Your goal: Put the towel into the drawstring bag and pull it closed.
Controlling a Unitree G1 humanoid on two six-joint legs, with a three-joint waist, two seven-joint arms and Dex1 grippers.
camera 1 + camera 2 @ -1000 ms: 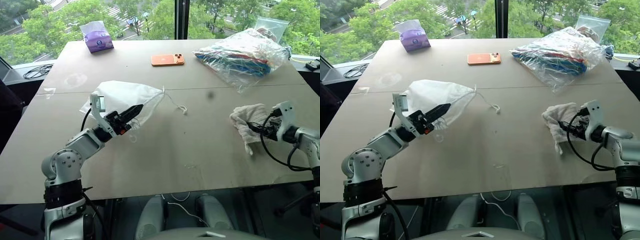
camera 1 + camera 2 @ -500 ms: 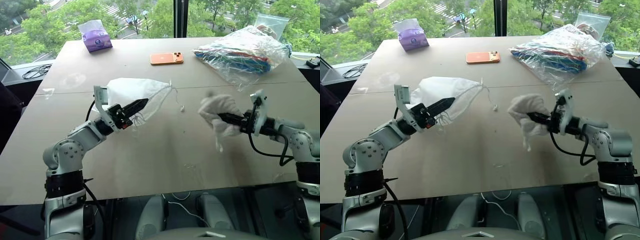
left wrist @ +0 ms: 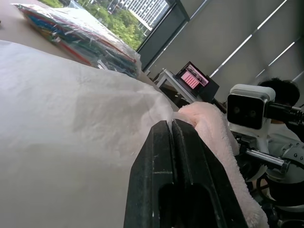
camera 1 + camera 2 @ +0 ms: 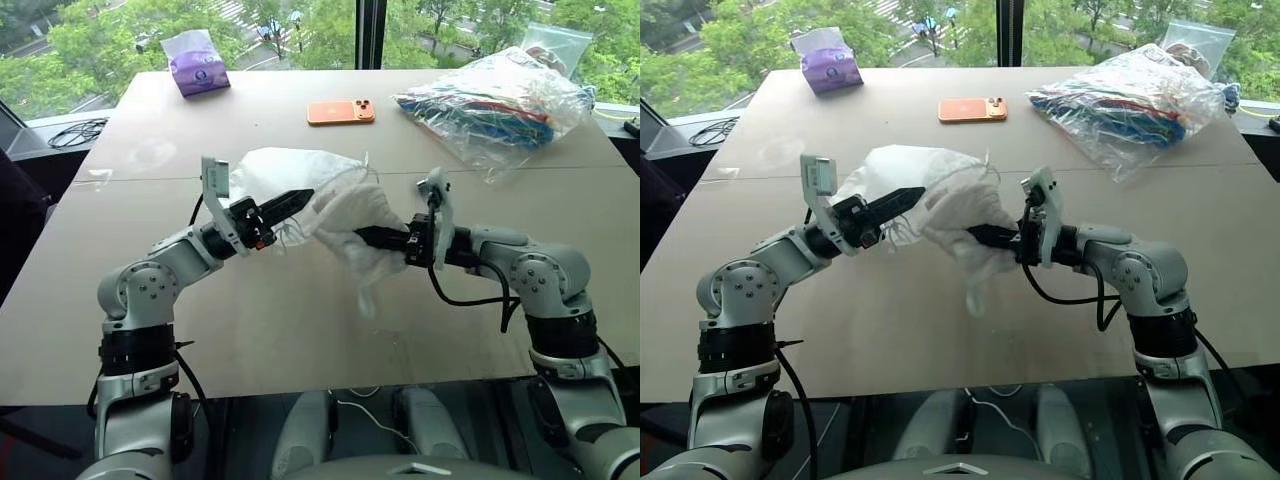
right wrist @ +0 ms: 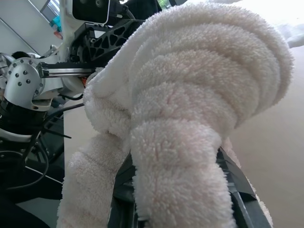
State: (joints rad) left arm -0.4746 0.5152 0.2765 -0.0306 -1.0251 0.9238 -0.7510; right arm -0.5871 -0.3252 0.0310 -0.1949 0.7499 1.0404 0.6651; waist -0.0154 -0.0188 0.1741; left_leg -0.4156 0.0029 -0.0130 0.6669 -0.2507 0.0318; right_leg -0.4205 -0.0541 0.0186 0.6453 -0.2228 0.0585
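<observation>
Towel, small cream ribbed terry cloth (image 4: pixel 352 222): in the left eye view it is pinched in the right gripper (image 4: pixel 362 235), raised off the brown table (image 4: pixel 300 330), one end hanging down, its bulk right against the mouth of the thin white fabric drawstring bag (image 4: pixel 290 175). Left gripper (image 4: pixel 305 197) has its black fingers pressed together on the bag's edge, that edge lifted clear of the table, the rest of the bag still lying on it. Near half of the table is bare, with open room toward the front edge. Far side: orange phone (image 4: pixel 341 112), purple tissue pack (image 4: pixel 197 68) at the far left corner, large clear plastic bag of colourful items (image 4: pixel 495 110) at far right; all well apart from both grippers. Right eye view: same layout; the two grippers point at each other, towel between them. Left wrist view: fingers (image 3: pixel 161 166) closed flat on white bag fabric, towel touching just beside the tips, right arm's camera block behind it. Right wrist view: towel bunched over the fingers (image 5: pixel 235 183), covering most of them; left arm beyond.
</observation>
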